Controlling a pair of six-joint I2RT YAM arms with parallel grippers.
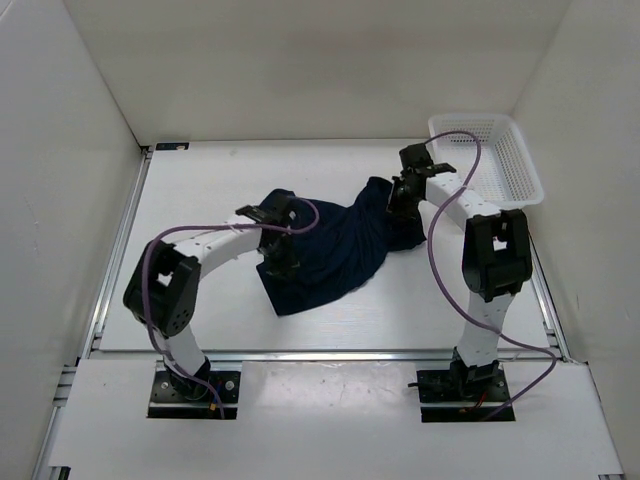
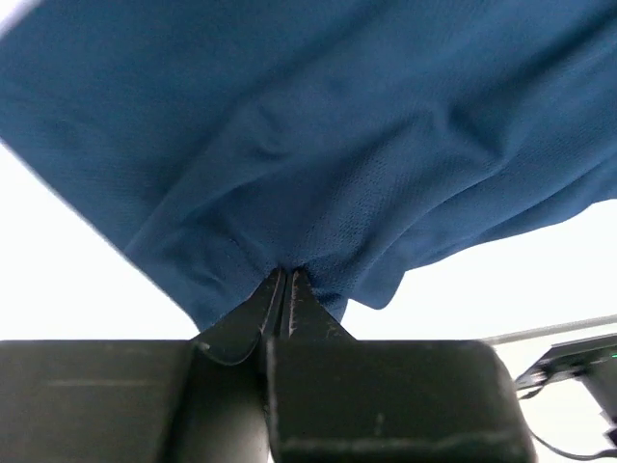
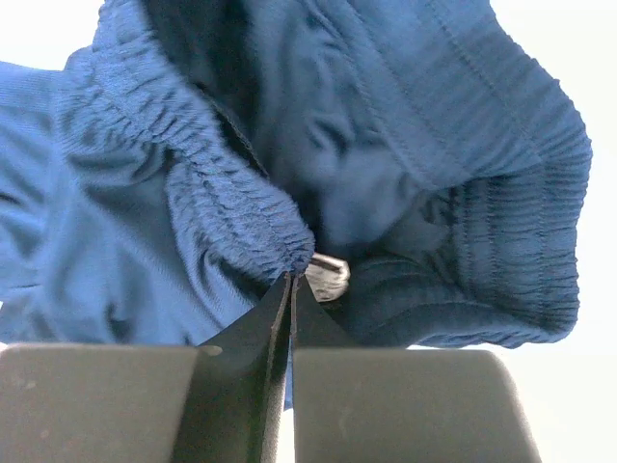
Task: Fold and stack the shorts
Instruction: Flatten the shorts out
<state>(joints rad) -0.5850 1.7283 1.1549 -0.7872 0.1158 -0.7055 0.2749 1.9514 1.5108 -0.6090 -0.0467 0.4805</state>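
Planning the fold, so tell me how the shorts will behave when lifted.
Likely floppy: the shorts drape in loose creases from the left fingers. Probably light, since a thin pinch of fabric holds them. The gathered waistband at the right fingers looks thicker, so it may slip less.

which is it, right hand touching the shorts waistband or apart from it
Touching. The right wrist view shows the right hand shut, with the gathered waistband of the shorts pinched between its fingertips and no gap.
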